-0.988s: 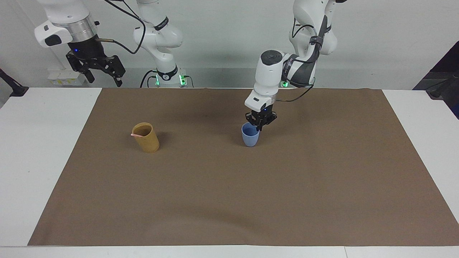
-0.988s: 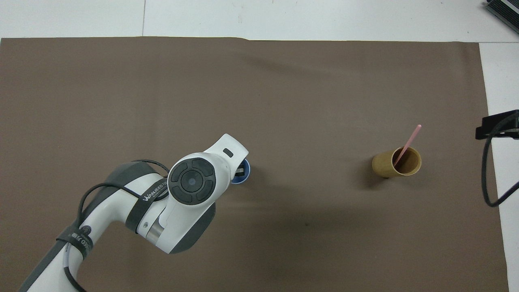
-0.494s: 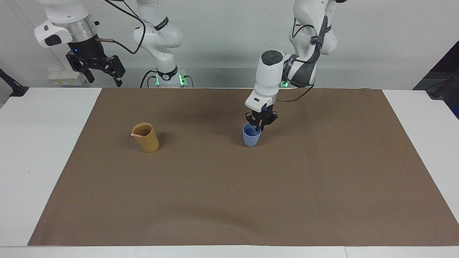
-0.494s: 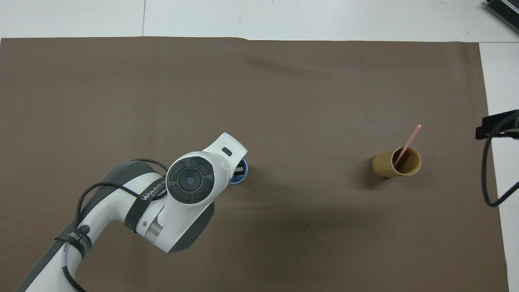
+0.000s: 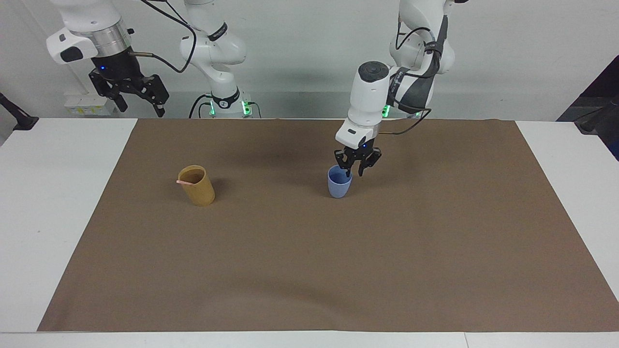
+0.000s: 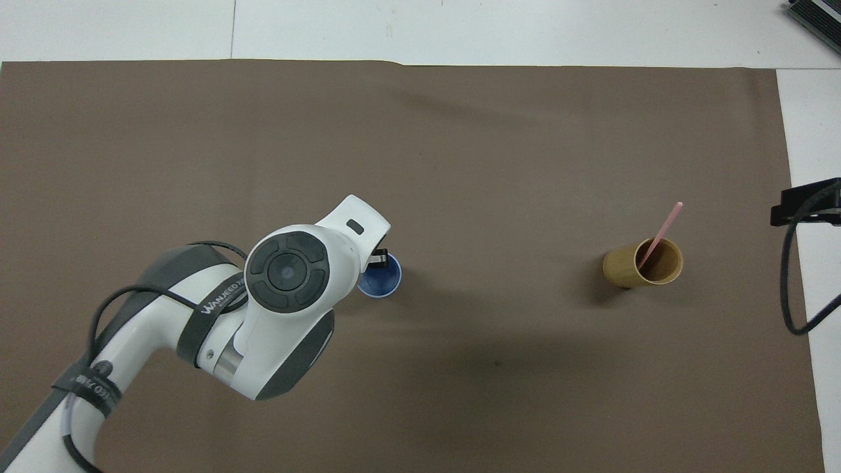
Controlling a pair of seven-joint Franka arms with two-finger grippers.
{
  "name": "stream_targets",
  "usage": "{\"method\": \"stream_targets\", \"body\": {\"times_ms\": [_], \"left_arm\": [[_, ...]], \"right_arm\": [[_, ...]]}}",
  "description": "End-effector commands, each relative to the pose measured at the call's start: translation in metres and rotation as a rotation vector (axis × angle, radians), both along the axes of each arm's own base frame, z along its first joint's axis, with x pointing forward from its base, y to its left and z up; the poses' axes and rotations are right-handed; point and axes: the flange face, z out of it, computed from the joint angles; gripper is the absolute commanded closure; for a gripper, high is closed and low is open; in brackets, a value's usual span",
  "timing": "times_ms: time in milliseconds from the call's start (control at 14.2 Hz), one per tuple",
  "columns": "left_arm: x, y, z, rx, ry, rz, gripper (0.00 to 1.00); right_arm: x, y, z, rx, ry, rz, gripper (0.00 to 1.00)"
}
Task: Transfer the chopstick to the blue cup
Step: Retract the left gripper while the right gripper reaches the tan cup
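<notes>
Facing view: we see the left gripper (image 5: 354,171) just above the blue cup's rim, on the side of the cup nearer the robots.
Left gripper fingers: we see them parted, with nothing between them; one fingertip (image 5: 348,173) hangs over the rim, the other just off the cup toward the left arm's end.
Blue cup (image 5: 339,181): we find it upright on the brown mat (image 5: 309,270), about mid-table, its mouth showing only its own dark blue inside in the overhead view (image 6: 380,281).
Chopstick (image 6: 659,234): we see it in the mustard-yellow cup (image 5: 196,185), leaning on the rim, its pink upper end sticking out away from the robots and toward the right arm's end of the table.
Mustard-yellow cup, position: we place it well apart from the blue cup, toward the right arm's end, standing upright on its base.
Right gripper (image 5: 140,107): we see it held high over the white table edge (image 5: 63,159) at the right arm's end, waiting, fingers spread wide and holding nothing.
Overhead view: we note the left arm's wrist housing (image 6: 295,276) covers most of the gripper; only a dark bit shows at the cup's rim.
</notes>
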Motion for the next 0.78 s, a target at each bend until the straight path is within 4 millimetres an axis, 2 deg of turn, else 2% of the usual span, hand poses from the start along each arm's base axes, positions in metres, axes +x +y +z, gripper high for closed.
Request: {"method": "stream_targets", "body": {"times_ms": [0, 141, 424, 494, 565, 635, 706], "left_arm": [[0.006, 0.05, 0.056, 0.029, 0.0, -0.039, 0.57], [0.011, 0.079, 0.08, 0.053, 0.033, -0.073, 0.55], [0.029, 0.135, 0.104, 0.072, 0.064, -0.068, 0.47], [0.03, 0.15, 0.111, 0.062, 0.066, -0.067, 0.39], [0.033, 0.166, 0.117, 0.056, 0.059, -0.063, 0.23], [0.036, 0.182, 0.121, 0.057, 0.057, -0.059, 0.0], [0.034, 0.19, 0.127, 0.058, 0.053, -0.074, 0.0]], "right_arm": [[-0.008, -0.002, 0.002, 0.013, 0.003, -0.002, 0.0], [-0.007, -0.003, 0.002, 0.013, -0.001, -0.002, 0.0], [-0.004, -0.013, 0.001, 0.011, -0.016, -0.018, 0.0], [0.0, -0.015, 0.003, 0.01, -0.051, -0.024, 0.0], [0.004, -0.018, 0.0, 0.009, -0.056, -0.028, 0.0], [0.008, -0.018, -0.002, 0.01, -0.064, -0.028, 0.0], [0.015, -0.016, -0.009, 0.01, -0.063, -0.024, 0.0]]}}
